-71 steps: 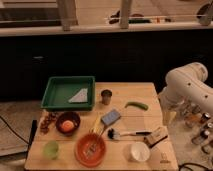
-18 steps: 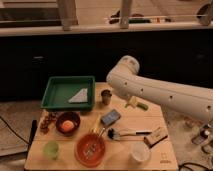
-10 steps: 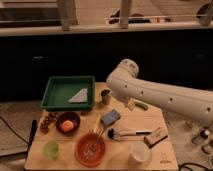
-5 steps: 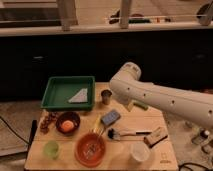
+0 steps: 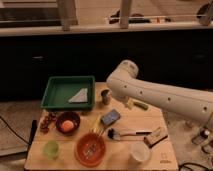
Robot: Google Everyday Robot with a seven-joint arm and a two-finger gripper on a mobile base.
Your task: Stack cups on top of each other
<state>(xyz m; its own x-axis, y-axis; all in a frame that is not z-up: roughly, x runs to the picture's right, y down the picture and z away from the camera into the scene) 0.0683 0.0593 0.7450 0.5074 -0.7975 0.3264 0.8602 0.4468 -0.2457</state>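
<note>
Pale green cup (image 5: pixel 51 148): set upright near the front left of the wooden table (image 5: pixel 119 161) — well apart from the tumbler.
Green tray (image 5: pixel 60 93): placed at the back left, a white scrap seen inside.
Orange bowl (image 5: pixel 91 148): placed at the front, right of the green cup.
Metal tumbler (image 5: pixel 106 96): stood upright just beside the tray's right edge.
Gripper (image 5: pixel 112 91): held low at the white arm's end, close to the tumbler — whether open or closed cannot be told.

arm (image 5: pixel 155 95) swung in, pincer (image 5: pixel 111 92) by metal tumbler (image 5: pixel 105 97)
</note>
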